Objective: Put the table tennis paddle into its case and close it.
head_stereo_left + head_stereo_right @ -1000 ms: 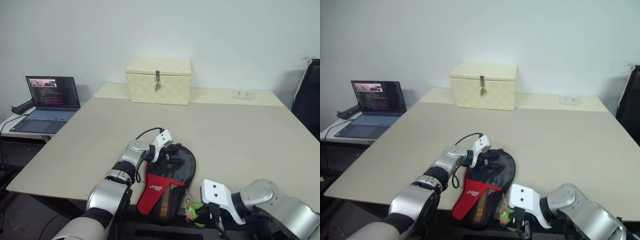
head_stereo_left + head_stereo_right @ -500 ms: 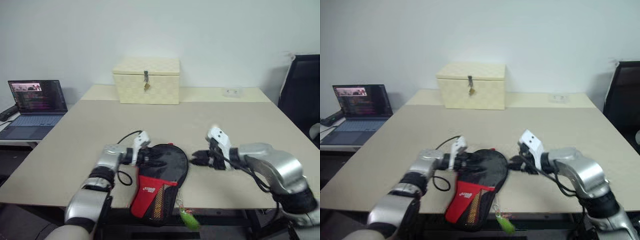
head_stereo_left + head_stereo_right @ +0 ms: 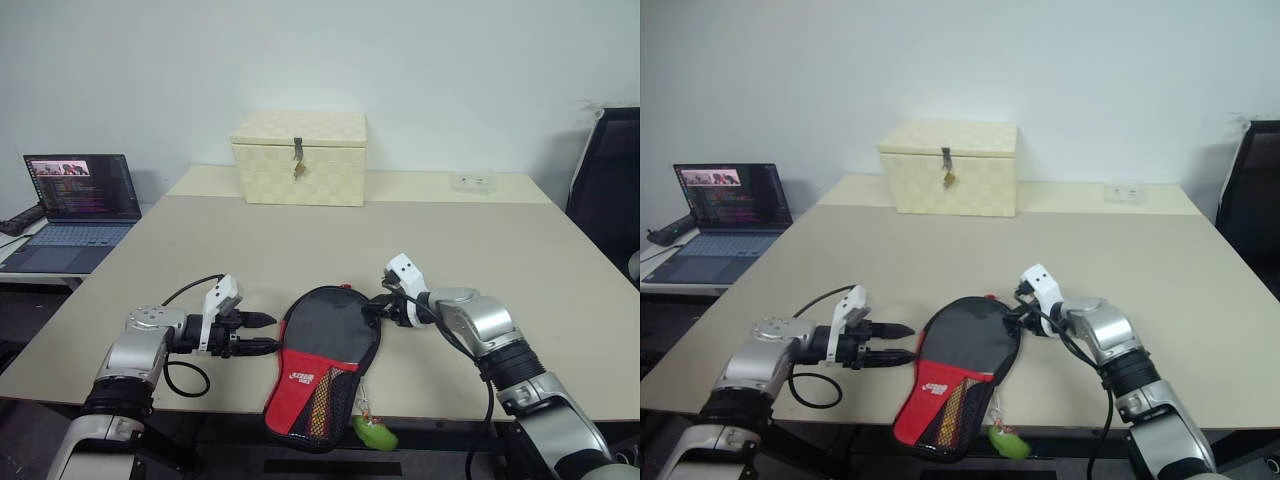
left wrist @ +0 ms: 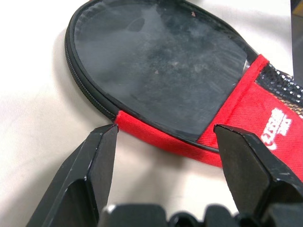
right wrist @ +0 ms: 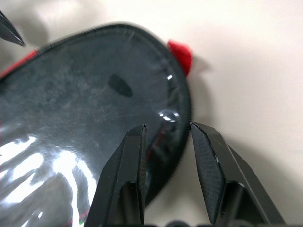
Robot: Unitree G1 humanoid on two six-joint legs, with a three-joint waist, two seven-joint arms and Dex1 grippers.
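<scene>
the right gripper [image 3: 1021, 314] was seen with its jaws a narrow way apart, straddling the rounded rim of the case [image 3: 962, 370] at its far right edge; in the right wrist view one finger [image 5: 127, 166] lay over the dark clear-fronted face and the other just outside the zip edge, so whether the rim was pinched or merely bracketed could not be told. a small red tab [image 5: 180, 56] was noted on the rim just beyond those fingers. the left gripper [image 3: 895, 343] was held with its jaws wide apart and empty, pointing across at the case's left side, close to it but not touching; its fingers [image 4: 94, 163] framed the seam where the red panel met the round part. the case lay flat near the table [image 3: 1060, 250] front edge, its long axis running from the round head, away from the robot, to the mesh end overhanging the edge. the paddle was judged to be inside already, though this could not be confirmed. the right gripper was the nearer to the rim, so closing would probably fall to it.
</scene>
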